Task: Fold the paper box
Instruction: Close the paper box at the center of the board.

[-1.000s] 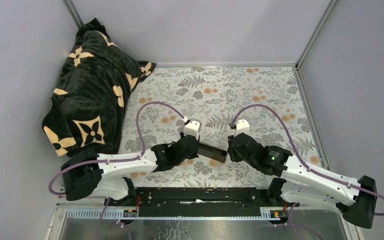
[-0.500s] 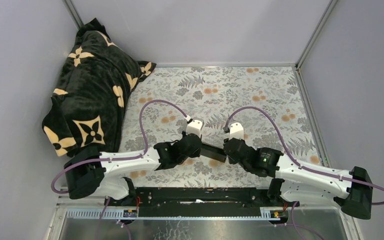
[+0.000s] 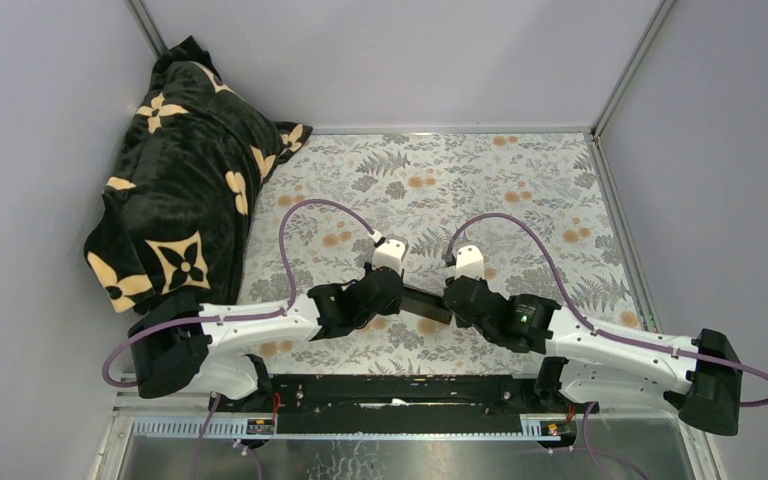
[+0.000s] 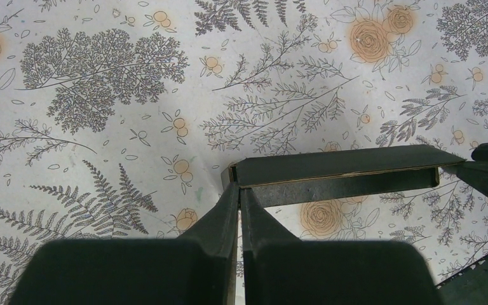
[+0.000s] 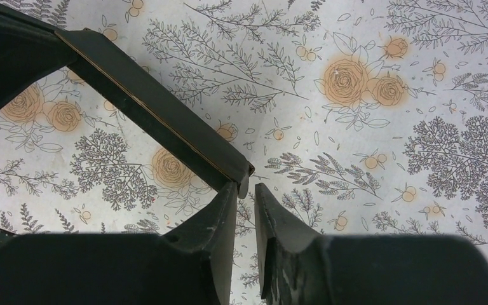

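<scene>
Looks mid-fold: paper box [image 4: 337,175] slung between both claws at about 6 o'clock on the bench [image 3: 480,180], apparently raised off it. Left claw [image 4: 239,185] pressed together on the box's 9 o'clock corner. Right claw [image 5: 246,187] narrowly spread, the 3 o'clock end edge at the mouth of its gap, not visibly nipped. Next, probably: close squarely on that edge, then work the panel along its crease without crushing thin card. Seen only from the wrists: the finger gap and the open, sleeve-like form. From above, merely a dark bar between the arms.

The top camera looked down over the whole counter [image 3: 520,180]; both wrist cameras faced it closely, sharing the paper box [image 4: 337,166].
</scene>
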You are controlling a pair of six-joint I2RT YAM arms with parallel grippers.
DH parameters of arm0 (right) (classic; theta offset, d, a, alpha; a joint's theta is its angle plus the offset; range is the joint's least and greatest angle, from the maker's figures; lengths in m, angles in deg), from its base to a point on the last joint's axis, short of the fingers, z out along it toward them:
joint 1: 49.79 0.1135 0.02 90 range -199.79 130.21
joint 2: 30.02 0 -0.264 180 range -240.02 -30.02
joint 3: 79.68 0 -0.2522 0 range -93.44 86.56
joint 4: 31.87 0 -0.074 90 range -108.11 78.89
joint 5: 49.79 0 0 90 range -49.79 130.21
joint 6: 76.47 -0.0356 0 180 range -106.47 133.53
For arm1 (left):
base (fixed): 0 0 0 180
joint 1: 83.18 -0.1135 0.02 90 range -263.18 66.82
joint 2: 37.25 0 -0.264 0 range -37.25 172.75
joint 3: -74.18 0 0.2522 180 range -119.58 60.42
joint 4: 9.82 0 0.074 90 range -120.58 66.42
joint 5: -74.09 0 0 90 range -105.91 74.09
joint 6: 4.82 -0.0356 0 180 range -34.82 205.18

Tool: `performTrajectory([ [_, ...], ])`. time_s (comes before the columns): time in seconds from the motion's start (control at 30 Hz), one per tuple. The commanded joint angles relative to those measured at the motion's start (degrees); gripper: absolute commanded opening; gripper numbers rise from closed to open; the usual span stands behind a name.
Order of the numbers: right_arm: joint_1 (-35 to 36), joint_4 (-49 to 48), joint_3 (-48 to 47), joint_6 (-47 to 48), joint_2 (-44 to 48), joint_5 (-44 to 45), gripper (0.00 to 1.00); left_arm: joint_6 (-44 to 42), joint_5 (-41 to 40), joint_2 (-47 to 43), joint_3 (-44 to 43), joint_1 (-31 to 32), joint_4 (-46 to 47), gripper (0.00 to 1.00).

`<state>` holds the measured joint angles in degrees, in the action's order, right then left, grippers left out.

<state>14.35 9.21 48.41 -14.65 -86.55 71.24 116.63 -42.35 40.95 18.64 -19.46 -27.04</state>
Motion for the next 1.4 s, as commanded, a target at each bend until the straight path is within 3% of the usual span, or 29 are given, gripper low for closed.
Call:
performTrajectory([
  [0.0,0.7,-2.7,-0.2,0.5,-0.3,1.3,0.24,0.3,-0.3,1.0,-0.8,0.4,-2.6,0.06],
  [0.4,0.9,-2.1,-0.4,0.1,-1.3,1.8,0.24,0.6,-0.1,1.0,-0.3,0.4,-2.1,0.05],
  [1.37,0.9,-2.2,-1.7,0.0,-3.2,3.3,0.11,0.8,0.6,0.1,0.3,0.5,-1.6,0.05],
])
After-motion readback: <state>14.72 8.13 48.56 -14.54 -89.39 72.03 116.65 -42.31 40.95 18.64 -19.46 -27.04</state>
